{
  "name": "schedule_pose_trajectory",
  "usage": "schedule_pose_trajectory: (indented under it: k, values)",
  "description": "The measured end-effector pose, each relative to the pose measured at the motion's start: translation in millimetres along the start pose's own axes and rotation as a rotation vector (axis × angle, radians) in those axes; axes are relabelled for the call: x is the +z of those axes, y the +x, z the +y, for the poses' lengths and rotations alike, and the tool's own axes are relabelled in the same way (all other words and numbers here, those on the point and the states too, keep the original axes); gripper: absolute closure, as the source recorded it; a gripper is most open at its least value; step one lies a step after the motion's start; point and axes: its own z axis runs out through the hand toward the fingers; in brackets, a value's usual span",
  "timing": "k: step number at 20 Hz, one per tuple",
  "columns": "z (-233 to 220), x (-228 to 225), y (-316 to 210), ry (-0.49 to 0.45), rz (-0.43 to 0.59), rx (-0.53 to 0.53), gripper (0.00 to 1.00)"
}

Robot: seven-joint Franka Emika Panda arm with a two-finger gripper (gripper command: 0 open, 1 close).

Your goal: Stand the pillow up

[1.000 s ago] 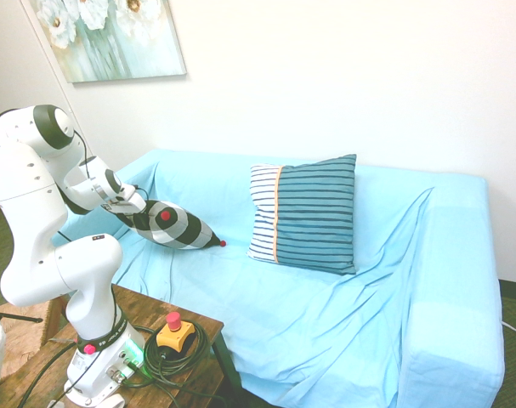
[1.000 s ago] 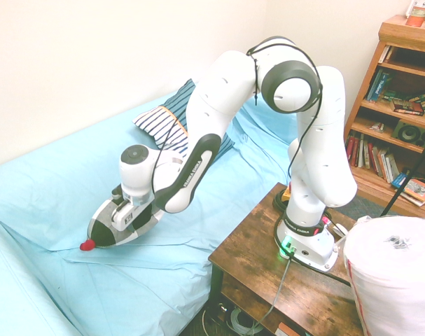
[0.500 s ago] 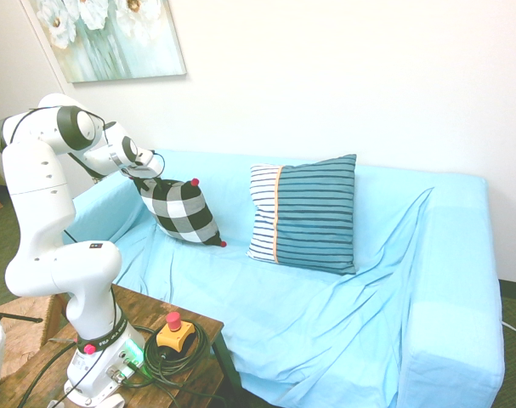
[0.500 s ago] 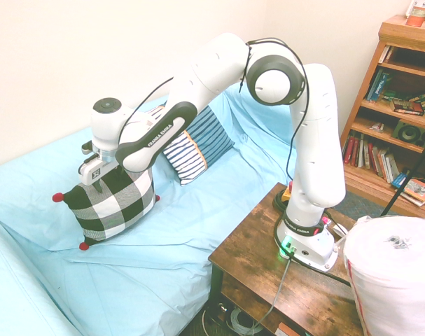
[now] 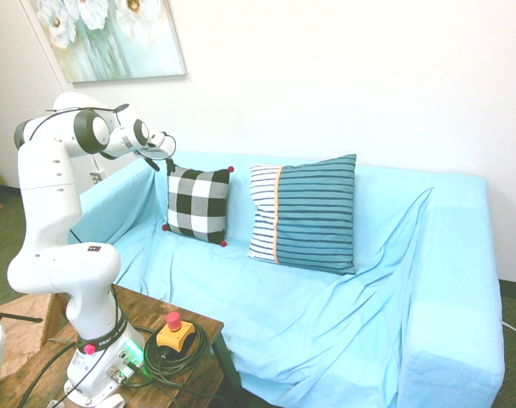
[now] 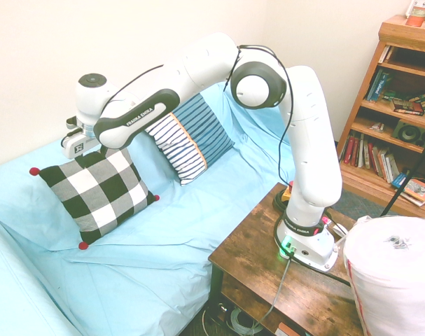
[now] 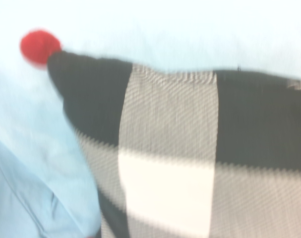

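Sofa (image 5: 326, 331) behind upright check pillow (image 5: 198, 204)

Checked pillow (image 5: 198, 204): formerly slumped and tilted, now upright against the sofa's back (image 5: 240, 167). Gripper (image 5: 163, 165): raised, now at the pillow's top edge.

1. Both exterior views are brightly lit, the wall (image 5: 368, 76) washed nearly white.
2. Only soft shadows are cast in the folds of the sofa (image 5: 326, 323).
3. In the wrist view, the pillow (image 7: 170, 114) and its pom-pom (image 7: 40, 47) are blurred.
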Motion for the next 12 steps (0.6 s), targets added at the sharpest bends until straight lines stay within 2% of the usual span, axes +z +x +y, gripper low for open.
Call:
schedule_pose_trajectory:
  k: [3,8,12]
  values:
    - [24.9,-6.2,7.4,-0.054,-0.011,-0.004,0.00]
    - [118.1,-12.4,52.8,-0.140,-0.060,-0.001,0.00]
    - [190.0,-18.9,52.1,-0.185,-0.126,-0.008,0.00]
